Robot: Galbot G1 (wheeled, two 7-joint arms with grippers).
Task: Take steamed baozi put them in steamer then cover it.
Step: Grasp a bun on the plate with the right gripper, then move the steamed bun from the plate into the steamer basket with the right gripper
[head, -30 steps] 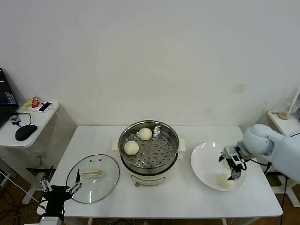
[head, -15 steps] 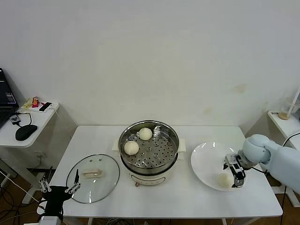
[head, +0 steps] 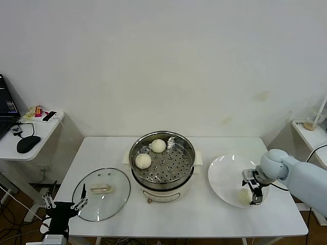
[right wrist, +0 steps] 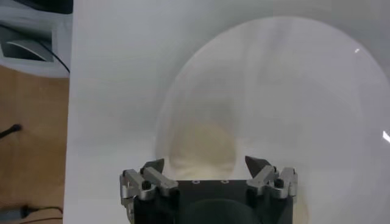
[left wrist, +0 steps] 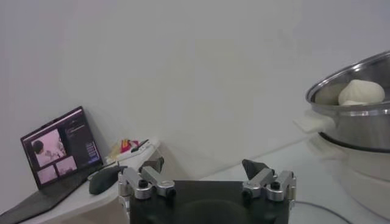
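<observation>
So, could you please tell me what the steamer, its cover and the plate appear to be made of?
The steamer: shiny stainless steel by its mirror-like wall and perforated tray, on a white, probably plastic, base.
The cover: clear glass, since the table shows through it, with a metal rim and beige handle.
The plate: glossy white, likely ceramic, though plastic is possible.

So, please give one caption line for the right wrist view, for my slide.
Right gripper lowered around a baozi on the white plate, fingers either side.

Right gripper (head: 253,190) lowered, fingers spread apart, pointing down. Left gripper (head: 65,204) parked well above the table, fingers wide.
</observation>
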